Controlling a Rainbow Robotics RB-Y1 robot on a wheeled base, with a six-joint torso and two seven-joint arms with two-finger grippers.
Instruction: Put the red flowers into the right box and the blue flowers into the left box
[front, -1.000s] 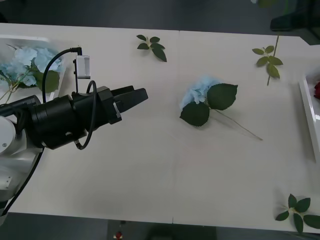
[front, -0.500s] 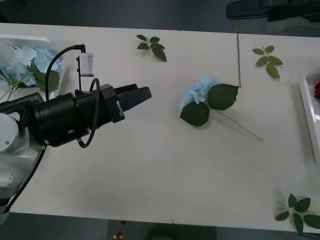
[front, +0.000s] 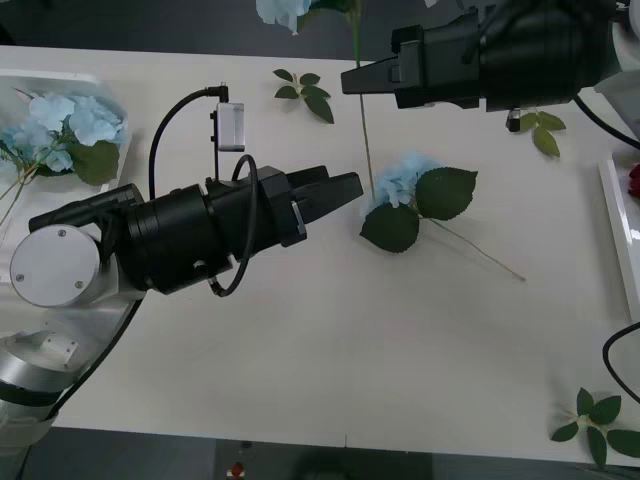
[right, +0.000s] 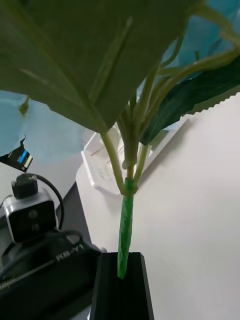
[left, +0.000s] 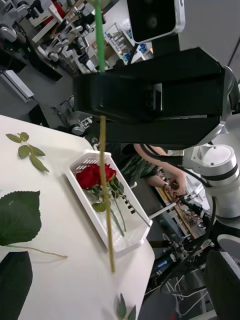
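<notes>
- Table (front: 300, 360) is a wide pale surface with open bare room across the near half and centre; leaf sprigs lie at the far middle (front: 305, 92), far right (front: 538, 125) and near right corner (front: 598, 425).
- Left box (front: 110, 150) sits at the far left edge of the table and holds blue flowers (front: 70, 125); right box (front: 618, 235) shows as a white rim at the right edge, and in the left wrist view it holds red flowers (left: 96, 176) with stems pointing toward the near end of the tray.
- 1 blue flower (front: 405, 195) lies on the table right of centre, bloom toward the left, 2 dark leaves beside it, its thin stem running to the near right.
- Left gripper (front: 335, 195) hovers just left of that lying flower, black fingers pointing right at it, wide apart with nothing between them.
- Right gripper (front: 362, 78) is over the far middle of the table, pointing left, fingers clamped on the stem of another blue flower (front: 285, 10).
- That held flower's bloom is at the far edge of the front view, and its long thin stem (front: 366, 150) hangs about vertical, its long axis running from the far side toward the near side, the tip ending just beside the lying bloom.
- In the right wrist view, the green stem (right: 125, 230) rises straight out of the black fingers into large leaves.
</notes>
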